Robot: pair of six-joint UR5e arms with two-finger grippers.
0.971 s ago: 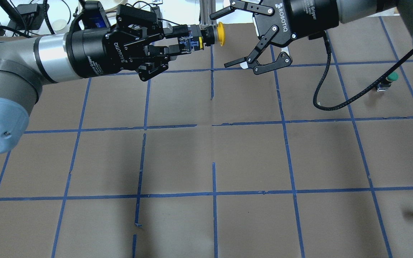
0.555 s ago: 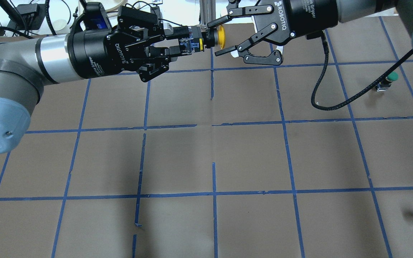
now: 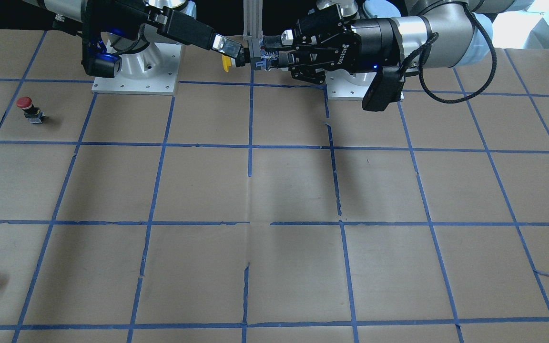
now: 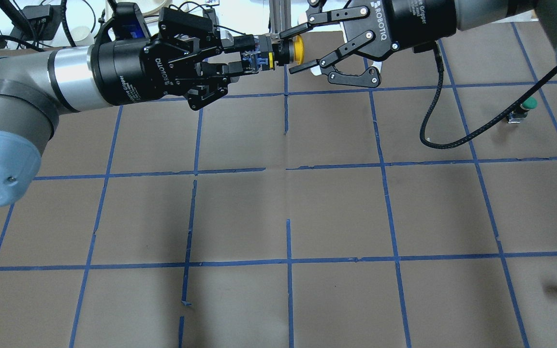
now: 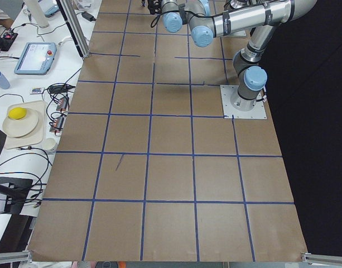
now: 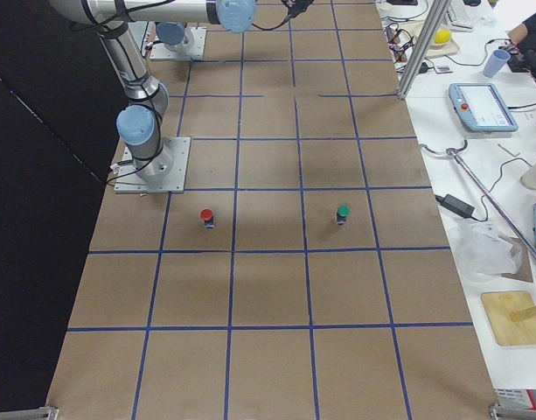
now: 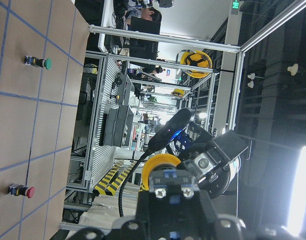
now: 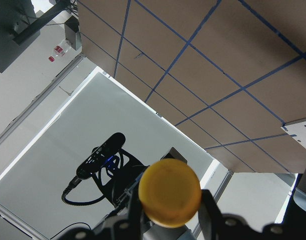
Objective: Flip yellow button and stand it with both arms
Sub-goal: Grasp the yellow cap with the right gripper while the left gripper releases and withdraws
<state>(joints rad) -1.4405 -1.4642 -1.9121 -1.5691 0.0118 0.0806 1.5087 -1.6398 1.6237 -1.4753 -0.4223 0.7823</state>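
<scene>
Holding the yellow button [image 4: 298,50] by its rear block, my left gripper [image 4: 250,55] is clamped on it, fingers pinched narrow across the flat sides. The button hangs in the air clear of the table [image 4: 336,212], lying sideways between my two grippers, with its cap facing away from my left gripper toward my right. My right gripper [image 4: 294,51] is at the cap end, one finger above and one below. Whether the upper one touches the collar I cannot tell.

I judge the piece to be light and rigid hard plastic that will not give under a squeeze. The domed cap looks smooth and rounded, so pads closing on it could skid off. The black collar just behind the cap looks like the safer hold for my right gripper, gripped squarely across its width. The rear block, with its flat faces, is what gives my left gripper its firm seat.

In looks, it has a round yellow mushroom cap that fills the middle of my right wrist view [image 8: 169,192]. Behind it are a short black neck with a thin yellow ring, then a blue-and-black block with two small screw heads showing on its end.
</scene>
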